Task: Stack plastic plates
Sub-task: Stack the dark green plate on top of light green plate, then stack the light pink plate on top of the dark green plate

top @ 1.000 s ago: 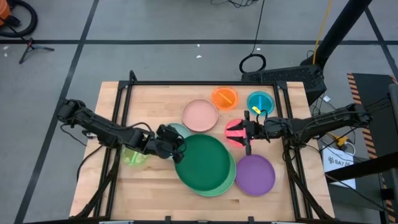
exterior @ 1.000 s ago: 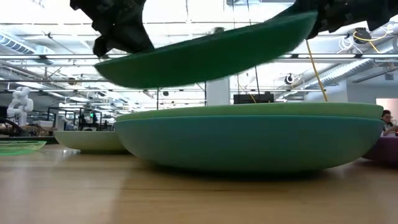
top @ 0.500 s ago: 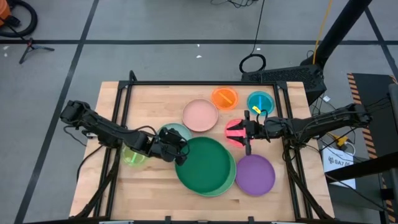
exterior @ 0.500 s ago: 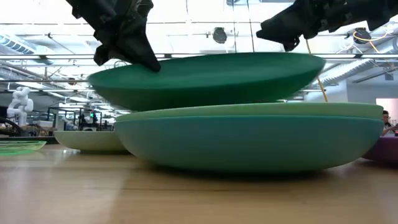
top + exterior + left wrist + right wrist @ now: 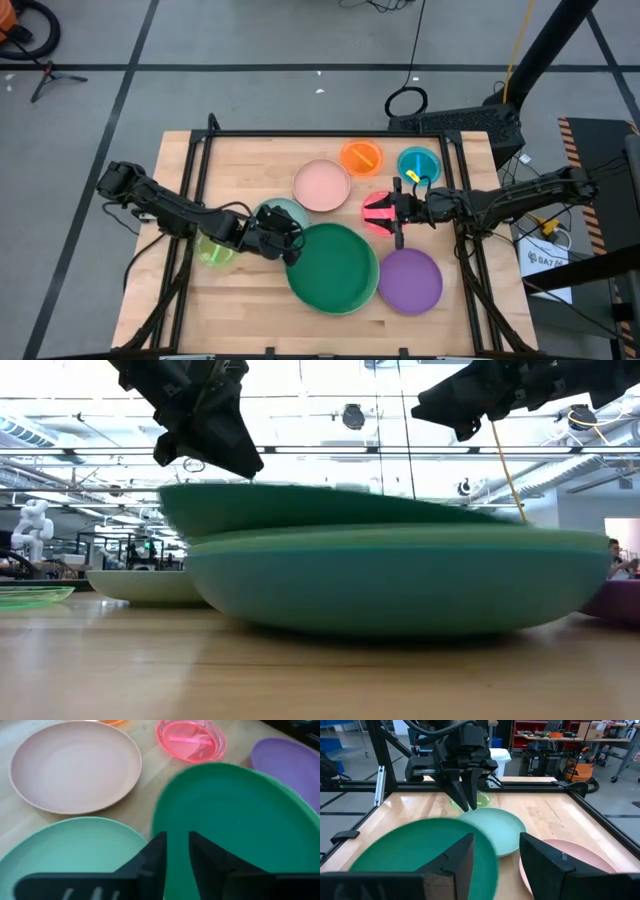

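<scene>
One dark green plate on stack, left gripper at rim (blurred).

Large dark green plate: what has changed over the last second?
The large dark green plastic plate, now let go by the left claw, came down from a tilted hover almost onto the two stacked large plates. The right claw and other plates stayed put.

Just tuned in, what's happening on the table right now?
The left gripper has let go of the rim of the dark green plate, which is settling onto the stack of large plates at the table's front. In the low view one side is already seated. The right gripper hangs open over the magenta plate.
</scene>
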Available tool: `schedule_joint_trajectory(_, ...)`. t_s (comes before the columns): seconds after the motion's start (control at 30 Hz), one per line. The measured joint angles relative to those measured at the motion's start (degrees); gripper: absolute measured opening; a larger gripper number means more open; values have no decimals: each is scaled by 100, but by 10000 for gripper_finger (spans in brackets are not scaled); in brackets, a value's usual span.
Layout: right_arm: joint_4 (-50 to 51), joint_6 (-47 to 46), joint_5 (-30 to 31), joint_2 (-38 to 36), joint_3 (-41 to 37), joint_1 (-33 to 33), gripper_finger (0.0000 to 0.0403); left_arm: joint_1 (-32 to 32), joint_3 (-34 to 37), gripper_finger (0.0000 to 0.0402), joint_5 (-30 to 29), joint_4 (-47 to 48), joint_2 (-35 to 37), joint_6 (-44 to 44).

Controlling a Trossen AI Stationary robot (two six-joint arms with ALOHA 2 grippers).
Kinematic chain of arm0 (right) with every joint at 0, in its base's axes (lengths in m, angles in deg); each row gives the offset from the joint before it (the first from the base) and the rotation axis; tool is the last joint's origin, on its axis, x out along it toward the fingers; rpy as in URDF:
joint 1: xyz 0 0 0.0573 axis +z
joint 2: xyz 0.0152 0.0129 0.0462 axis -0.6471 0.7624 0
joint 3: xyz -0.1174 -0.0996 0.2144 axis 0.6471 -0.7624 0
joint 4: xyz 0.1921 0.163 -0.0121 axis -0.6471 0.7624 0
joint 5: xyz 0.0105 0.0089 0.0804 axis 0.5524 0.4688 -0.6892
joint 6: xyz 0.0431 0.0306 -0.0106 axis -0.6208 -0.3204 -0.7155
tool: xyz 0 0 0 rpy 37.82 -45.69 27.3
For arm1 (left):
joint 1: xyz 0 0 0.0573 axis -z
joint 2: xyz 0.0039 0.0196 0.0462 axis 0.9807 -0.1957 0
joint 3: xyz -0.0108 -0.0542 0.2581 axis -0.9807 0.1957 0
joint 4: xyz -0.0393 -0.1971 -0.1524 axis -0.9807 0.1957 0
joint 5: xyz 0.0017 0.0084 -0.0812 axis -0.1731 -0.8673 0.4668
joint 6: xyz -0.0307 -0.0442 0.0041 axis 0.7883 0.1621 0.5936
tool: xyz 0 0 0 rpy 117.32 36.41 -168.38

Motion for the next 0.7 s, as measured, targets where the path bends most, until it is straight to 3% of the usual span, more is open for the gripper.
schedule_joint_trajectory(0.2,11,-108,2,0,0,0,151,0,0,125,-15,-217,52,-464)
schedule_joint_trajectory(0.43,14,-800,31,4,0,0,151,119,0,127,-165,-157,574,-1891)
schedule_joint_trajectory(0.7,-519,-1541,35,431,0,0,151,151,0,127,-1556,260,1312,-3824)
